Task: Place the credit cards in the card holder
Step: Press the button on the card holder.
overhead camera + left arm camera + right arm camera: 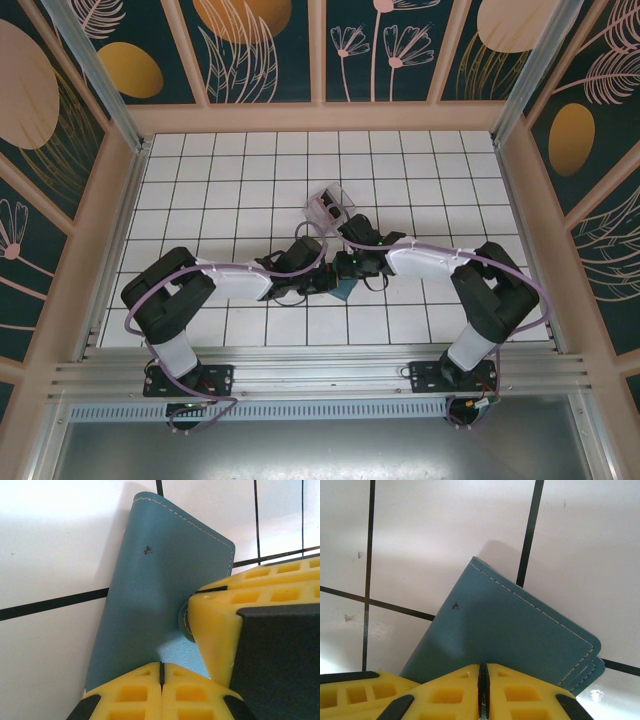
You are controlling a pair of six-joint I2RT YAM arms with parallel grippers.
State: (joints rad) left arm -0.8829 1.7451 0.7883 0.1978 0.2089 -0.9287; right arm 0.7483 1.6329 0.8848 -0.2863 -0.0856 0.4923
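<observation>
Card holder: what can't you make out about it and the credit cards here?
Right wrist: card holder, near edge hidden behind right claw.
Left wrist: its lower part covered by left claw and right claw's finger.
Top external: small, mostly hidden under both claws.
Whether credit cards are inside: cannot tell, inner slots face away.

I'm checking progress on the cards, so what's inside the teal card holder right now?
The card holder is folded shut, so only its stitched teal outer cover shows. The slots and anything tucked in them are covered, so its contents cannot be told.
</observation>
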